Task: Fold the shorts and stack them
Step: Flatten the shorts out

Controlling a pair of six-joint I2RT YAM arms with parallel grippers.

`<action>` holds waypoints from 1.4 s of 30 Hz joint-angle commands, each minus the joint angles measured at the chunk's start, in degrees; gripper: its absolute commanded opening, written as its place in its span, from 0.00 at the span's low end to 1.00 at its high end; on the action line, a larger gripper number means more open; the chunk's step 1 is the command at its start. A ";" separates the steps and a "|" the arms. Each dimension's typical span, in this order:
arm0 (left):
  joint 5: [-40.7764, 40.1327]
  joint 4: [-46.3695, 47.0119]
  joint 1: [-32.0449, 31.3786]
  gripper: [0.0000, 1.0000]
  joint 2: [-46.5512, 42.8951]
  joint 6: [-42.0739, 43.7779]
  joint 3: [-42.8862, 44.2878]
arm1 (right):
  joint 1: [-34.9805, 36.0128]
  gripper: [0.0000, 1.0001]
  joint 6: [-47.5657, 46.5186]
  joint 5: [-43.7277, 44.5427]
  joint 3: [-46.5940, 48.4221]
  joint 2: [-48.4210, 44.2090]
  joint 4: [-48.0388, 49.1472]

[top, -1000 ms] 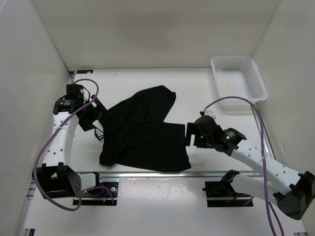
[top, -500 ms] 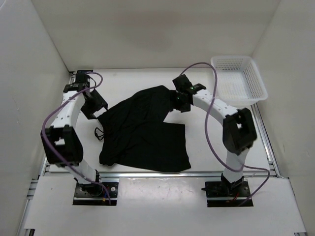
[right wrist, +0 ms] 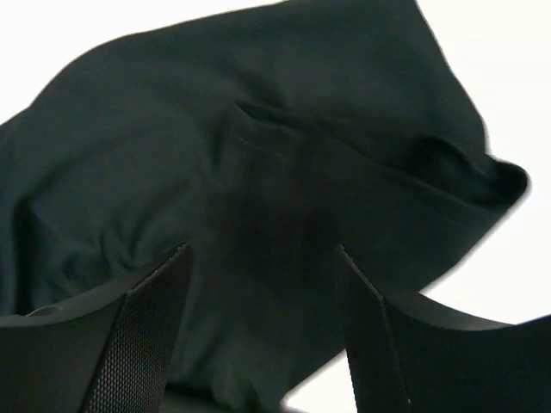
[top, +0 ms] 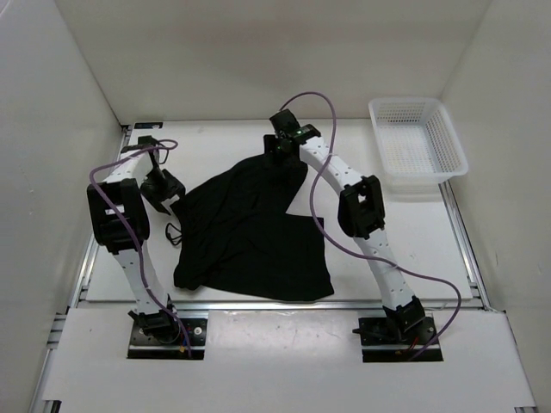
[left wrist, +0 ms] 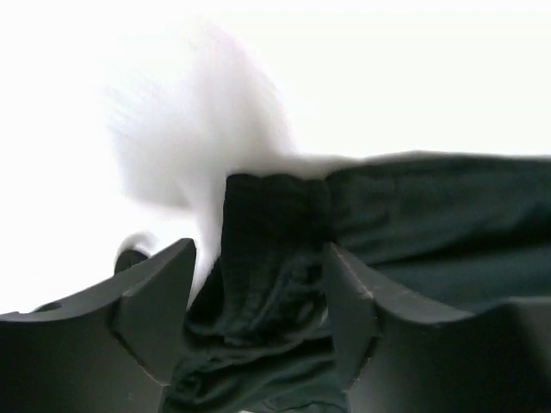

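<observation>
The right gripper (top: 281, 151) has just swung from the shorts' (top: 250, 228) right side to their corner nearest the table's far edge, fingers spread above the cloth. The left gripper (top: 162, 187) (also open) straddles a bunched edge toward the table's left edge. The shorts lie mid-table, unfolded; a two-handed pinch looks imminent.

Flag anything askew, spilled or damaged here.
The shorts lie unfolded and skewed, one leg angled toward the far side, with a thin cord looping out past their left edge. No spill or damage shows.
</observation>
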 commanded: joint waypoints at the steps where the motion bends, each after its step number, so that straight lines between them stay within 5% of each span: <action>1: 1.60 0.72 0.82 0.67 1.01 -0.18 3.32 | 0.56 0.71 0.07 0.59 6.95 3.75 -2.91; 3: 1.60 0.72 0.82 0.57 1.89 -0.18 3.33 | 1.26 0.70 0.07 1.54 9.32 5.16 -2.38; 7: 2.12 0.72 1.35 0.12 3.99 -0.18 4.47 | 2.41 0.61 0.07 4.27 9.95 7.63 -1.15; 8: 2.12 0.72 1.87 0.10 4.00 -0.18 4.47 | 2.41 0.57 0.77 4.80 8.90 7.63 -1.15; 18: 2.12 0.72 1.88 0.10 5.76 -0.18 6.67 | 2.41 0.00 1.30 9.55 3.19 1.48 0.69; 35: 2.65 0.72 2.93 0.10 3.56 -0.18 7.20 | 3.99 0.00 1.91 13.59 -21.94 -18.11 6.93; 42: 4.58 0.72 4.07 0.10 2.95 0.35 7.72 | 5.22 0.00 6.91 21.31 -53.71 -36.81 12.03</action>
